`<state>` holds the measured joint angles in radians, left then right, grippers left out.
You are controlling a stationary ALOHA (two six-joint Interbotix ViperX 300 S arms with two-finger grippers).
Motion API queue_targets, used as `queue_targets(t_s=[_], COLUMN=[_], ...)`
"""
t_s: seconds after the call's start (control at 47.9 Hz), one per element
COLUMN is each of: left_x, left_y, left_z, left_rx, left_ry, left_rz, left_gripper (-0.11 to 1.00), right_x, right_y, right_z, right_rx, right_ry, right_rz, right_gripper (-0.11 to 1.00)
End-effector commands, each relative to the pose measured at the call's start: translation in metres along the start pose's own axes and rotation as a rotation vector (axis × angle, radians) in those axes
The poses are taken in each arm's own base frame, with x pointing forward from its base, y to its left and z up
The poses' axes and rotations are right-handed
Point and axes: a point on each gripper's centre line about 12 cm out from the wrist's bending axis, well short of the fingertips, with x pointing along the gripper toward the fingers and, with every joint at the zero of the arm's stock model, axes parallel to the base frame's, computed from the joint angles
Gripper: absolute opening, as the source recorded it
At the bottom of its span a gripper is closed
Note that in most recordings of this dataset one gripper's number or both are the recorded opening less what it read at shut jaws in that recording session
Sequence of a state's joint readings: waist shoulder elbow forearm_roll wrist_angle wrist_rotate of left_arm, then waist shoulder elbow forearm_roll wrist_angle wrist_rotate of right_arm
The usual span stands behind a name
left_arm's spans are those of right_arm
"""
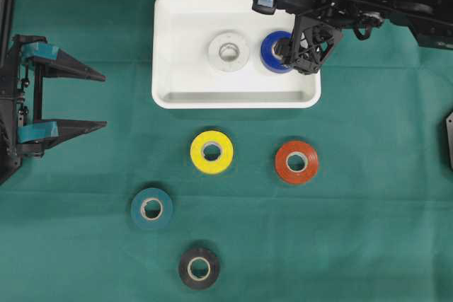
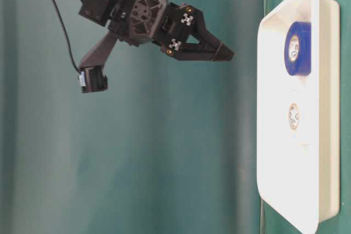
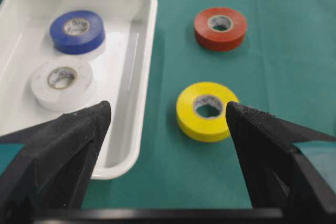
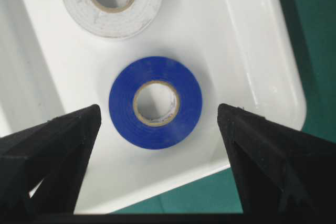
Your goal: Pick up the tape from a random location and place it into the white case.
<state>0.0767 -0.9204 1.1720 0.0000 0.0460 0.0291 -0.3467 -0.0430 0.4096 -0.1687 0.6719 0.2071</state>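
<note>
The white case (image 1: 164, 47) lies at the back middle of the green cloth. A blue tape roll (image 1: 270, 49) lies flat in it, next to a white roll (image 1: 228, 51). My right gripper (image 1: 291, 54) hangs over the blue roll, open, with nothing held. In the right wrist view the blue roll (image 4: 181, 124) lies free on the case floor (image 4: 252, 51) between the spread fingers of the gripper (image 4: 158, 111). From table level the right gripper (image 2: 226, 54) is well above the case (image 2: 263, 108). My left gripper (image 1: 104, 100) stands open at the far left, empty.
On the cloth in front of the case lie a yellow roll (image 1: 211, 151), a red roll (image 1: 296, 162), a teal roll (image 1: 151, 208) and a black roll (image 1: 199, 268). The left wrist view shows the yellow roll (image 3: 206, 111) just ahead of the left gripper (image 3: 168, 107).
</note>
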Motion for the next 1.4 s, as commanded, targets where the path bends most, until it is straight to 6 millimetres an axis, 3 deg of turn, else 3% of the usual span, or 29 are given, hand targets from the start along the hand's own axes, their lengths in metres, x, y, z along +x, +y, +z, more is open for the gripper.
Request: queue_targets(t_s=[0.0, 0.188, 0.48, 0.584, 0.772, 0.98, 1.377], left_x=[0.001, 0.001, 0.001, 0.001, 0.001, 0.001, 0.0], left_y=[0.002, 0.003, 0.005, 0.006, 0.006, 0.006, 0.006], left_z=[0.003, 0.0, -0.001, -0.001, -0.001, 0.0, 0.0], left_rx=[-0.004, -0.007, -0.01, -0.01, -0.01, -0.009, -0.01], left_ry=[-0.001, 0.017, 0.027, 0.027, 0.027, 0.025, 0.022], left_rz=[0.007, 0.016, 0.024, 0.026, 0.027, 0.027, 0.027], left_gripper=[0.91, 0.91, 0.91, 0.91, 0.91, 0.91, 0.91], right_x=[-0.013, -0.014, -0.03, -0.033, -0.044, -0.085, -0.154], right_y=[-0.002, 0.015, 0.096, 0.109, 0.107, 0.096, 0.063], right_z=[0.011, 0.012, 0.005, 0.002, 0.001, -0.003, -0.061], right_rx=[0.005, -0.02, -0.166, -0.178, -0.177, -0.172, -0.144], right_ry=[-0.054, -0.081, -0.125, -0.132, -0.151, -0.238, -0.432], right_rz=[0.001, 0.034, 0.164, 0.187, 0.192, 0.21, 0.272], right_gripper=[0.88, 0.88, 0.88, 0.87, 0.87, 0.87, 0.87])
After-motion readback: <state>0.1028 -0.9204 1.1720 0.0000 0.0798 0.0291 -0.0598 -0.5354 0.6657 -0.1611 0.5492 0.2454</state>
